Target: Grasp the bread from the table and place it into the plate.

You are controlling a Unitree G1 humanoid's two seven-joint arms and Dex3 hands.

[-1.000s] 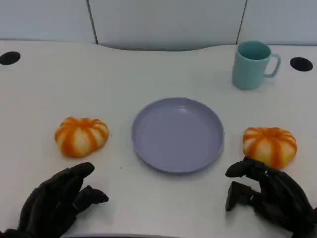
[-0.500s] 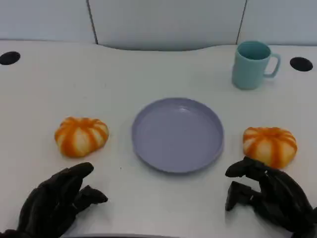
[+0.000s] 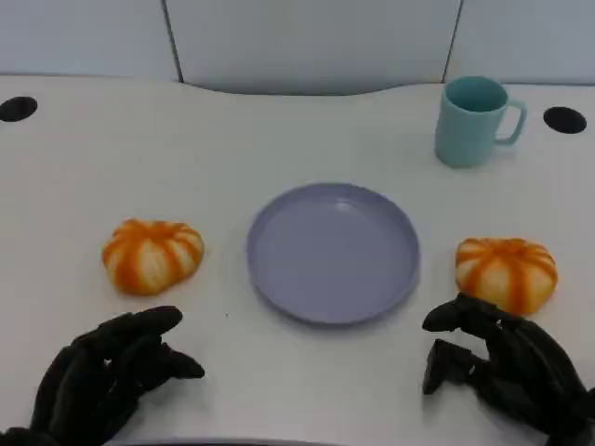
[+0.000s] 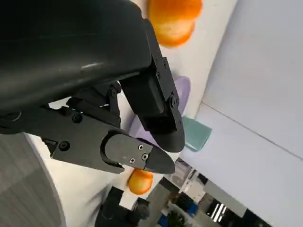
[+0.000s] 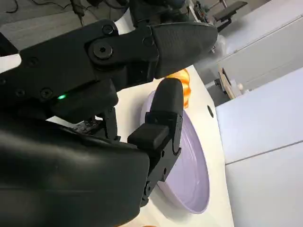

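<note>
Two orange-and-white striped breads lie on the white table, one on each side of the lilac plate [image 3: 333, 251]. The left bread [image 3: 153, 255] sits just ahead of my left hand [image 3: 107, 376], whose fingers are apart and hold nothing. The right bread [image 3: 507, 273] is right in front of my right hand [image 3: 507, 367], which is also empty, its fingertips close to the bread without touching it. The left wrist view shows the left bread [image 4: 173, 19] past my left hand [image 4: 90, 66]. In the right wrist view the plate [image 5: 189, 175] lies beyond my right hand [image 5: 94, 94].
A teal mug [image 3: 474, 121] stands at the back right, behind the plate. Two black holes [image 3: 19, 109] [image 3: 565, 119] sit in the far corners of the table. A grey wall panel runs along the table's curved far edge.
My left hand has barely moved and its fingers are as far apart as before. The right hand, the breads and the plate have not moved.
</note>
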